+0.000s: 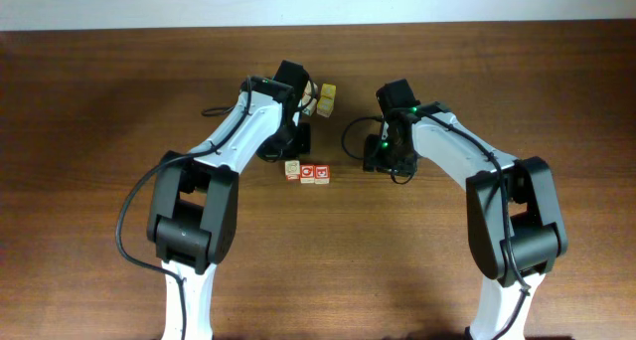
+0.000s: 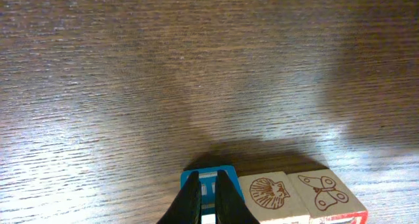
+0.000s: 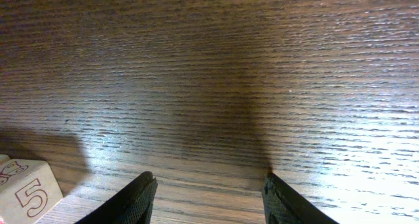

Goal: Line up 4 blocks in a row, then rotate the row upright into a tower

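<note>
The blocks (image 1: 308, 172) sat right beside our left gripper (image 2: 209, 179), pinched together; our right gripper (image 3: 206, 191), wide apart, was farther off.

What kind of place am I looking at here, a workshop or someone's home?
Probably a robotics test bench, not a home: a left arm and right arm stand at a wooden table with toy alphabet blocks between them.
</note>
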`<state>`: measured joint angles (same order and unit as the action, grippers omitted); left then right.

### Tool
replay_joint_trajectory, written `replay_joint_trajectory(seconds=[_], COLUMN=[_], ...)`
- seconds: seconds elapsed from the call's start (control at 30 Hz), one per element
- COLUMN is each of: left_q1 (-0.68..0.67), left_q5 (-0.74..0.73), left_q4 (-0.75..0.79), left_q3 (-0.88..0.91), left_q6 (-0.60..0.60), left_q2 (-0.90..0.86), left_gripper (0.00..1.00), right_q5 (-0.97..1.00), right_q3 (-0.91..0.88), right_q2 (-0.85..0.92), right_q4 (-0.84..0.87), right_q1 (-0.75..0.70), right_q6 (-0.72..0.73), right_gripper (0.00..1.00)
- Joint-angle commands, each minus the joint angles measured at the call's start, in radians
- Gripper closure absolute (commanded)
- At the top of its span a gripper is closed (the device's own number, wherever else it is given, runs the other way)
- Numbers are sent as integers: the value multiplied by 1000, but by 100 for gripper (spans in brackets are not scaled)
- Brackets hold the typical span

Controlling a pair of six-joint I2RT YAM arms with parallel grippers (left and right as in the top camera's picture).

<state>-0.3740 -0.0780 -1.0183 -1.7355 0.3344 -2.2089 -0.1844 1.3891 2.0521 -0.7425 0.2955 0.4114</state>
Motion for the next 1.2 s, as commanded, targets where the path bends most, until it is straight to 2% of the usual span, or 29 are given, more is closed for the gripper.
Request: replay_joint_trajectory(seconds=[0.0,0.9,1.17], left_q1=[1,-53,-47], left_q5=[-12,-2,86], left_q4=[-5,12,33], left_q3=[2,2,-12], left_q6=[13,-13,-13], left_q2=[-9,-9,-9], left_gripper=[92,93,89], right_q5=[20,21,21], right_q3=[-34,-34,-34], right_q2=[18,18,18], right_q4=[6,6,6], right_q1=[7,7,7], right_q6=[-2,-2,-2], right_gripper=[46,46,46])
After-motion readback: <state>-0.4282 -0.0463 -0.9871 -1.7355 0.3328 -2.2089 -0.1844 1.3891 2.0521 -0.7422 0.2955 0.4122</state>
